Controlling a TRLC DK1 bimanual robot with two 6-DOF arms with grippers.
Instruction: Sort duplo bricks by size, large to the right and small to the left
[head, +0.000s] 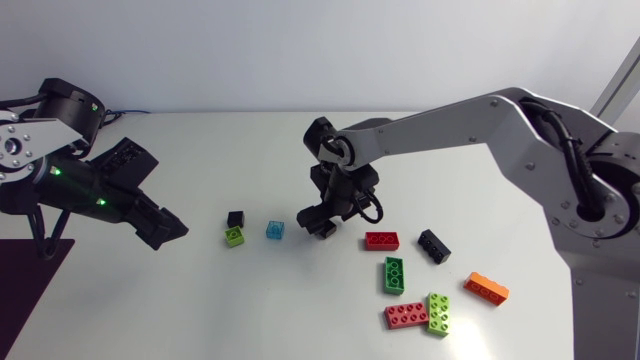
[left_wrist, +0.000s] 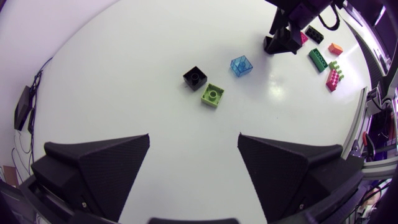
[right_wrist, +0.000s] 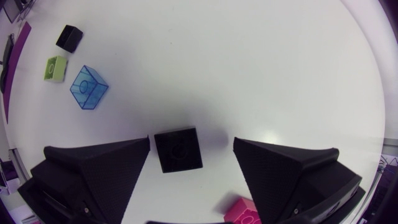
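Head view: white glossy table (head: 250, 150); left end effector (left_wrist: 194, 140) released; right end effector (right_wrist: 192, 140) released, straddling black brick (right_wrist: 178, 150).

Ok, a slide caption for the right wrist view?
Right arm's open fingers straddle a small black brick; a blue brick, lime brick and second black brick lie ahead.

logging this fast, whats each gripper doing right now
left gripper: open, empty
right gripper: open, small black brick between its fingers, not clamped
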